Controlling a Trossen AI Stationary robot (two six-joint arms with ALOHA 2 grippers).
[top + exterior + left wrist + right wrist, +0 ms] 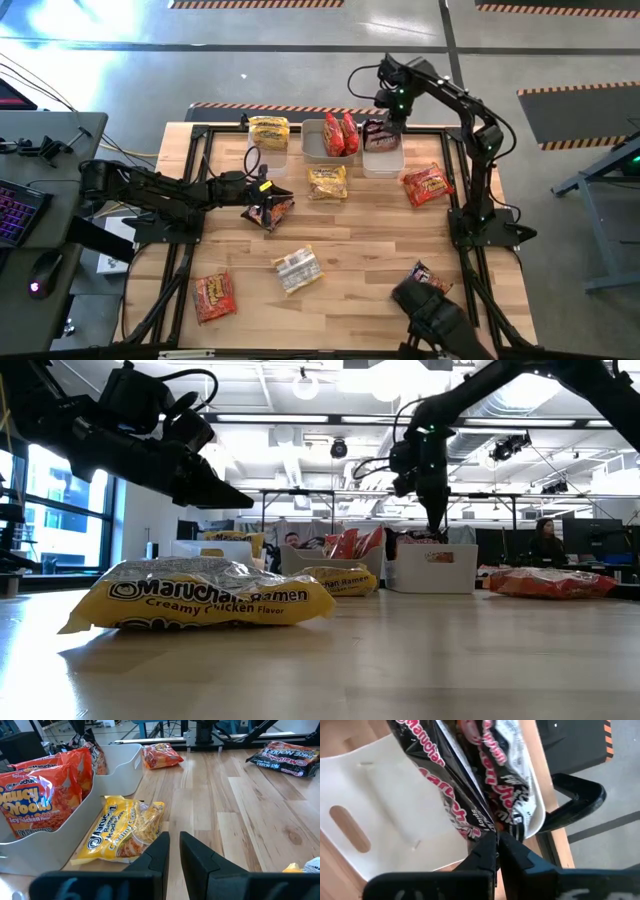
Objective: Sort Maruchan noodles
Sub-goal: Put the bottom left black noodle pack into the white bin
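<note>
Three pale tubs stand along the far edge. The left tub (pixel 268 155) carries two yellow packets (pixel 268 130) and the middle tub (pixel 322 150) holds red packets (pixel 340 134). My right gripper (pixel 497 836) is shut on a dark packet (pixel 470 780) over the right tub (pixel 383 158). My left gripper (pixel 174 836) hovers mid-table with only a narrow gap between its fingers and nothing in it. In the high view a dark-and-red packet (pixel 268 212) lies under it. A yellow packet (pixel 122 830) lies on the table just ahead of it. My right gripper pinches the dark packet between its two fingers by a crinkled edge (pixel 487 822). It comes from above, pointing down (pixel 437 525). The packet reaches away from the fingers into the right tub (pixel 380 820). What its lower end rests on is hidden.
Loose packets lie on the table: red (pixel 427 184) at the right, red (pixel 213 296) near left, pale yellow (pixel 297 268) near centre, and dark (pixel 430 275) near right. Bare wood lies between them. People sit in the room beyond (pixel 545 540).
</note>
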